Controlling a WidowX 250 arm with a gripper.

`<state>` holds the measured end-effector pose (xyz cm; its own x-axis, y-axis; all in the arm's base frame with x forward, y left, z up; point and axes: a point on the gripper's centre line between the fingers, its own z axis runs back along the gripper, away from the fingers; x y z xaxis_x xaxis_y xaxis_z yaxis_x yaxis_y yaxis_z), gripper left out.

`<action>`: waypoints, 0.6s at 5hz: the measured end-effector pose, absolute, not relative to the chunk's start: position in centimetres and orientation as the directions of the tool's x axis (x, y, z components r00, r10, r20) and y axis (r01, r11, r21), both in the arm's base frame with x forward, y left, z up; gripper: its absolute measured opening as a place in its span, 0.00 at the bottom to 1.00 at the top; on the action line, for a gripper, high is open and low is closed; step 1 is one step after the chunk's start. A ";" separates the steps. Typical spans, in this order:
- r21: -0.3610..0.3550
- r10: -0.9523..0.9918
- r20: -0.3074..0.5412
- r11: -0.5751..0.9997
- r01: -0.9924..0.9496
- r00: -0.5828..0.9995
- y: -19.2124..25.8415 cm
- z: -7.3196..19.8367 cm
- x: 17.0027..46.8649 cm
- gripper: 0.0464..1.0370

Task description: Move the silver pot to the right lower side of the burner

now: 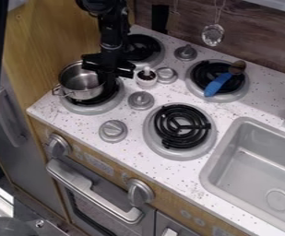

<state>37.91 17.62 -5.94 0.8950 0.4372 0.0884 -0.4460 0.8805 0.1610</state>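
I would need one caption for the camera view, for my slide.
A black gripper hangs at the rim of the silver pot, which sits on the toy stove's leftmost burner.

I see a speckled white table (169, 173) bearing four coiled burners (180, 126), grey knobs (113, 131), a small white container (145, 82).

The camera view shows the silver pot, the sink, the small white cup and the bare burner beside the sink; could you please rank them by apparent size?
Largest to smallest:
1. sink, cut off by the view's edge
2. bare burner
3. silver pot
4. small white cup
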 end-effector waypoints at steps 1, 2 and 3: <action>0.120 0.385 0.085 0.912 -0.393 0.919 16.2 -6.0 38.6 0.21; 0.095 0.285 0.129 0.950 -0.298 0.950 12.7 -3.9 39.8 0.49; 0.064 0.212 0.174 0.972 -0.226 0.962 8.7 -0.6 39.6 0.80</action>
<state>39.58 8.68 -0.65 0.9616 0.2124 0.1738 -0.2262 0.9720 0.0637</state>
